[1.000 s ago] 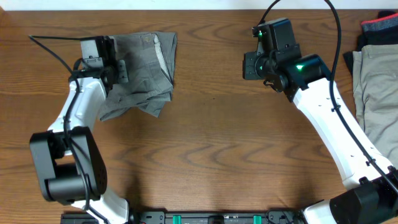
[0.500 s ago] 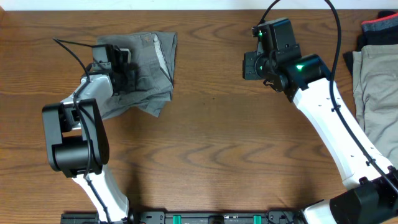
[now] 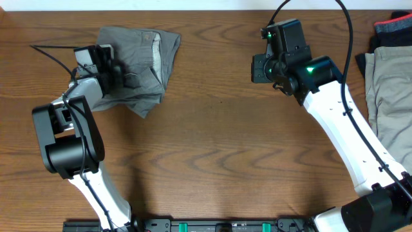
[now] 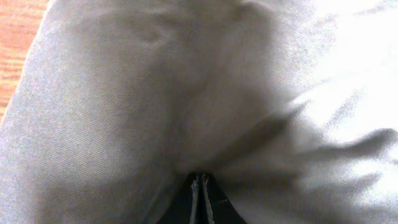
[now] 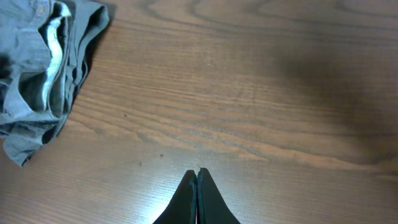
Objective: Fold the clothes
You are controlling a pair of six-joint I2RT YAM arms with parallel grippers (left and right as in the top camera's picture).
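The left end effector [image 4: 199, 185] pinched a fold of the crumpled grey shorts [image 3: 143, 55] at the far left of the desk [image 3: 219, 154], apparently to pull them flat for folding; the right end effector [image 5: 197, 182], pressed together, hovered over bare wood, khaki trousers [image 3: 389, 96] waiting at the right edge.

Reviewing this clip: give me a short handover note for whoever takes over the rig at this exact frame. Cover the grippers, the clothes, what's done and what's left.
Left gripper: shut on the grey shorts, pinching bunched fabric near their left side.
Right gripper: shut and empty, above the bare table, apart from the shorts.
Clothes: the shorts lie crumpled on the far-left part of the table. The khaki trousers are at the right edge, partly out of frame, with a dark garment beyond them.
Done: no neat fold visible on the shorts.
Left: flatten and fold the shorts, then probably the trousers.
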